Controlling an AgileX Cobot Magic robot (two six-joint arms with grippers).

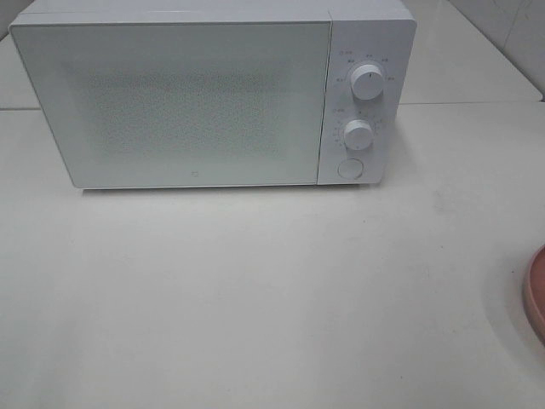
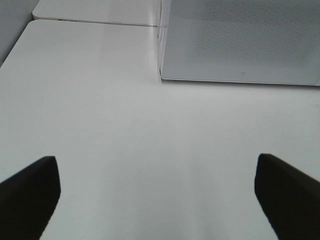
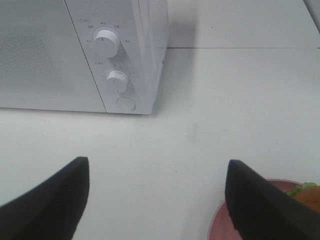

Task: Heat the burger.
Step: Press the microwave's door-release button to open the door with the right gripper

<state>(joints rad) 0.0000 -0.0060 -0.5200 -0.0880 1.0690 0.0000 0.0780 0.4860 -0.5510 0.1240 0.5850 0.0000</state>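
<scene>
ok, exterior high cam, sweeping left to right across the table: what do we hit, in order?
microwave door → control panel → pink plate, cut off by the right edge of the view.

Bare table before the closed microwave; pink plate at the right edge

You see bright, even light; the microwave casts a faint shadow on the table; focus is soft.
</scene>
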